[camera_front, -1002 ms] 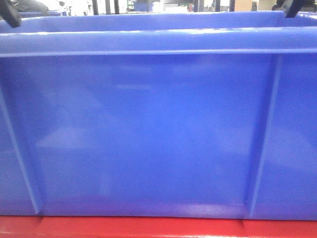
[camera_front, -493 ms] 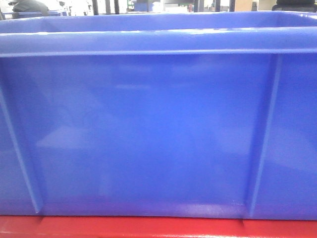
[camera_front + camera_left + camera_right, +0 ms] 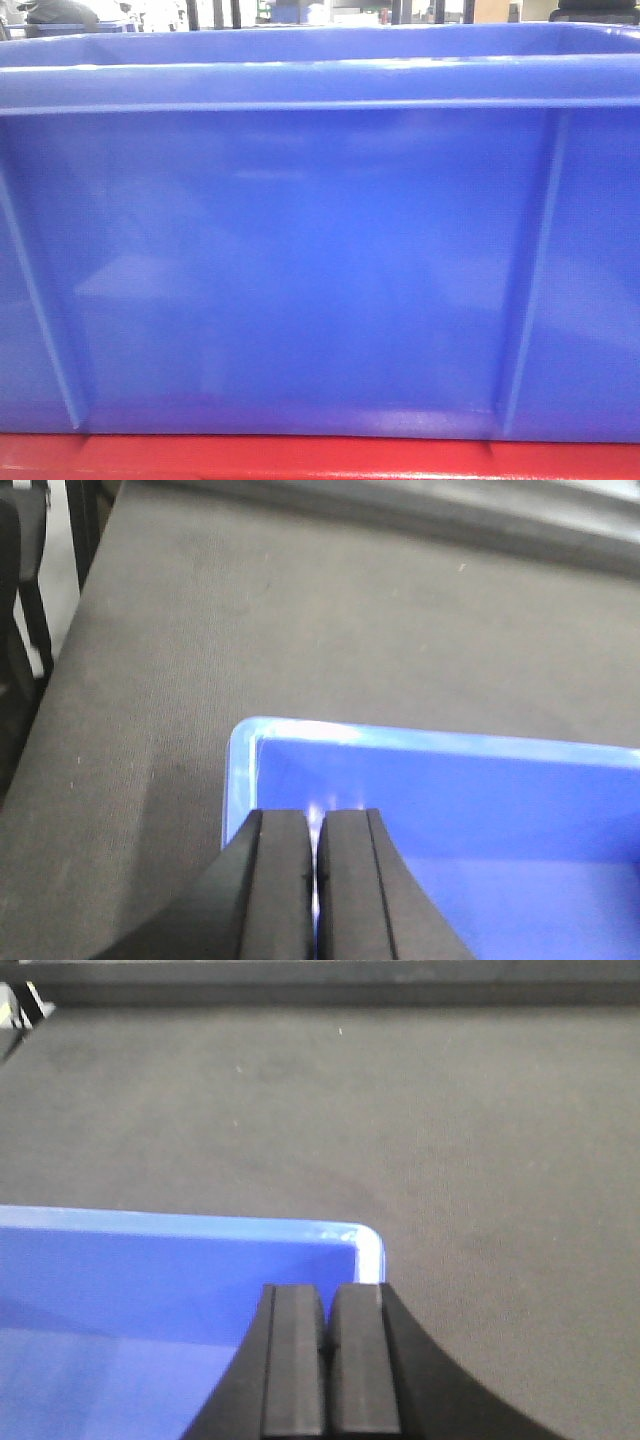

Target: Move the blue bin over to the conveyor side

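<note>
Left pincer: the left pincer [image 3: 316, 880] showed in its wrist view as two black fingers [image 3: 280, 890] pressed together, only a hairline seam between them, with nothing seen between the pads.
Left pincer position: it hung by the far left corner of the blue bin [image 3: 450, 830], above the bin's inside; whether it touched the rim could not be told.
Right pincer: the right pincer [image 3: 328, 1360] likewise had its two black fingers [image 3: 295, 1370] drawn close, a thin dark line between them, gripping nothing visible.
Right pincer position: it sat over the bin's right corner, just by the pale rounded rim; contact could not be told.
Blue bin: the bin [image 3: 300, 270] filled nearly the whole front view, its glossy side wall crossed by thin vertical ribs and topped by a thick rolled rim.
Bin's resting place: its base stood on a glossy red edge [image 3: 300, 460] along the bottom of the front view.
Conveyor: a dark grey woven belt [image 3: 400, 1130] lay flat beyond the bin's far wall in both wrist views.
Background: a pale metal rail [image 3: 520, 520] ran across the top of the left wrist view, and dark upright posts [image 3: 235, 12] showed above the bin's rim in the front view.
</note>
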Controlling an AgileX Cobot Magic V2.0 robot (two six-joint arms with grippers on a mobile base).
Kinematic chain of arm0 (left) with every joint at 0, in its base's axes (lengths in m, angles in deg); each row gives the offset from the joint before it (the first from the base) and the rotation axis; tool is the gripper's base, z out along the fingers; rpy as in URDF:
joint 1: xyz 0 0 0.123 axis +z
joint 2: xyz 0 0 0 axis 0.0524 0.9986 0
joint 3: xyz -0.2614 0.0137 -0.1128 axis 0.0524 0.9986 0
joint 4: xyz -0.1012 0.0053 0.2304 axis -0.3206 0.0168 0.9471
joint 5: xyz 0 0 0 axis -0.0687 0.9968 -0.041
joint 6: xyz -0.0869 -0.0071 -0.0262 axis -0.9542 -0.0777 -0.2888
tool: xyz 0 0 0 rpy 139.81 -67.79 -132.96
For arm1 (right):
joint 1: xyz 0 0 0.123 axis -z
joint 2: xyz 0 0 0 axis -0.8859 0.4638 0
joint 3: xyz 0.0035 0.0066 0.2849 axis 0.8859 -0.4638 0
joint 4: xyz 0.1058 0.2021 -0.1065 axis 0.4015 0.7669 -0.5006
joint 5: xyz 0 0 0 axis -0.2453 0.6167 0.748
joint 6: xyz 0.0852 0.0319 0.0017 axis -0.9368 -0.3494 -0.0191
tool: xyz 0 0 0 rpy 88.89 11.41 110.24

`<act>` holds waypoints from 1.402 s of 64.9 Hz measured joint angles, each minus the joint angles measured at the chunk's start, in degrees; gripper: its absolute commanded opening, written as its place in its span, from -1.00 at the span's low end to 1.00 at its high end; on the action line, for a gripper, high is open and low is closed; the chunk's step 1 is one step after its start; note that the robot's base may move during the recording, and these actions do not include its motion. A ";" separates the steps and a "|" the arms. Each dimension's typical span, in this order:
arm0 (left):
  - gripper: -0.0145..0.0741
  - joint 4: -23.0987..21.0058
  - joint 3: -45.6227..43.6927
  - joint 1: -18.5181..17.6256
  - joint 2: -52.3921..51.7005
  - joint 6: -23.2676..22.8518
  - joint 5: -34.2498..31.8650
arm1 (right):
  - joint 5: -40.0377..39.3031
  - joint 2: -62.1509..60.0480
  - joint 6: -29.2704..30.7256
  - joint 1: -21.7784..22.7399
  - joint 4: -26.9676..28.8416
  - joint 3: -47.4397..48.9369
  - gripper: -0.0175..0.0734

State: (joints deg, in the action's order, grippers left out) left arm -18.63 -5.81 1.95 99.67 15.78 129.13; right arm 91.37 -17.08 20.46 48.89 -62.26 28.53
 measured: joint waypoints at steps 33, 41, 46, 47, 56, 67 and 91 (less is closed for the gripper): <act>-0.64 1.25 25.18 0.00 -24.60 0.00 -22.40 | -13.32 -20.20 0.74 0.00 1.55 -22.21 -0.80; -0.64 3.99 34.50 0.00 -31.20 0.00 -28.13 | -22.21 -27.14 1.78 0.00 0.84 -32.30 -0.80; -0.64 6.07 39.35 0.00 -34.68 0.00 -30.39 | -27.22 -31.61 2.00 0.00 -1.10 -37.39 -0.80; -0.64 6.35 40.16 0.00 -35.68 0.00 -30.70 | -27.91 -32.41 2.13 0.00 -1.40 -38.21 -0.80; -0.64 7.73 47.14 0.00 -42.30 0.00 -32.55 | -31.20 -41.50 2.40 0.00 -3.21 -44.51 -0.80; -0.64 7.94 52.04 0.00 -50.74 0.00 -32.79 | -28.57 -51.82 2.50 0.00 -3.54 -48.72 -0.80; -0.64 7.94 56.19 0.00 -61.08 0.00 -32.17 | -20.58 -66.12 2.51 0.00 -3.68 -51.41 -0.80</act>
State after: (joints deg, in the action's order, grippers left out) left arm -10.68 50.38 1.95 38.59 15.78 96.96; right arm 70.79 -83.20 22.97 48.89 -65.94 -22.88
